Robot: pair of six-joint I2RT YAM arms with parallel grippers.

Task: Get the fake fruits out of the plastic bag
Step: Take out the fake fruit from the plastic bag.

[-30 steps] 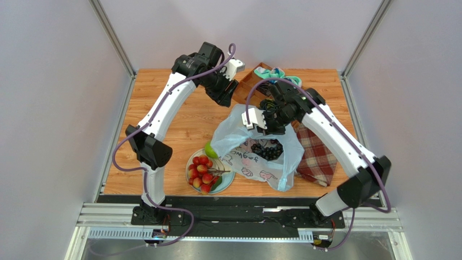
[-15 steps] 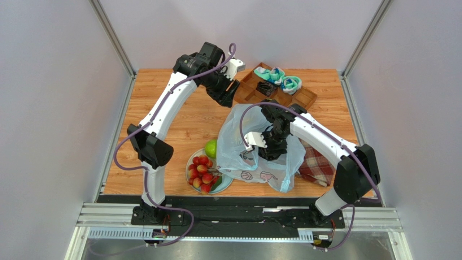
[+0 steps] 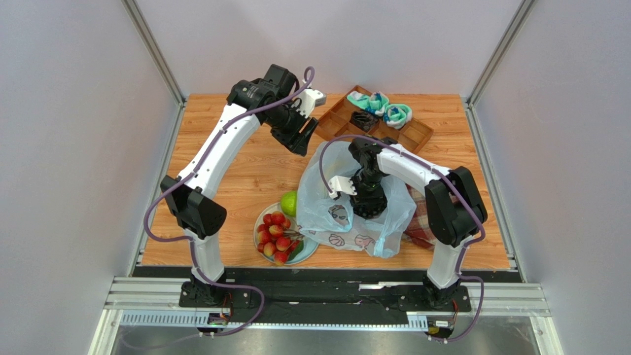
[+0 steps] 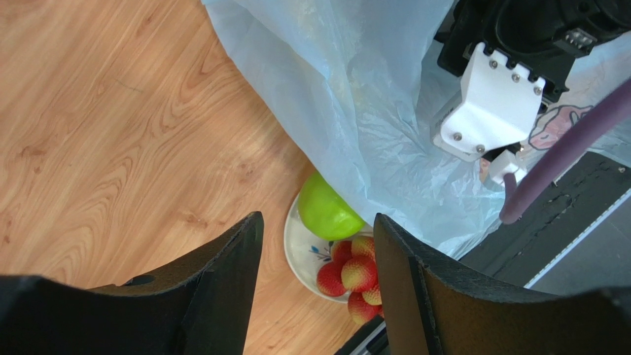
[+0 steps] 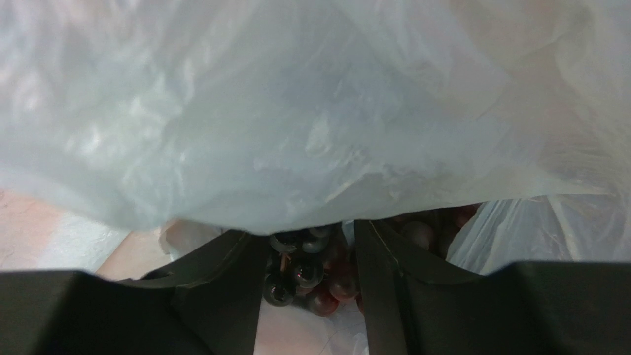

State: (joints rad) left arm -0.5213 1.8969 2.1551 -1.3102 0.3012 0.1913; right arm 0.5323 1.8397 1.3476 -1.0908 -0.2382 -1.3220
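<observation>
The pale-blue plastic bag (image 3: 337,214) lies at the table's middle, its mouth bunched up. My right gripper (image 3: 368,201) is down inside it. In the right wrist view my right gripper (image 5: 306,231) is open, and the dark purple grape bunch (image 5: 305,272) sits between its fingers, under a fold of the bag (image 5: 296,111). The red fruit cluster (image 3: 276,235) and the green apple (image 3: 288,202) rest on a white plate (image 3: 261,222) left of the bag. My left gripper (image 3: 301,139) is open and empty, raised behind the bag's left side. The left wrist view shows the apple (image 4: 326,211) and red fruits (image 4: 357,274). No banana shows.
A wooden divided tray (image 3: 415,134) at the back holds teal-white rolled socks (image 3: 379,105). A red plaid cloth (image 3: 421,220) lies under the bag's right side. The table's near edge and a metal rail (image 3: 326,292) run along the front.
My right gripper has gone from above the bag's mouth down into the bag, hiding the grapes from the top view. My left gripper has shifted slightly left.
</observation>
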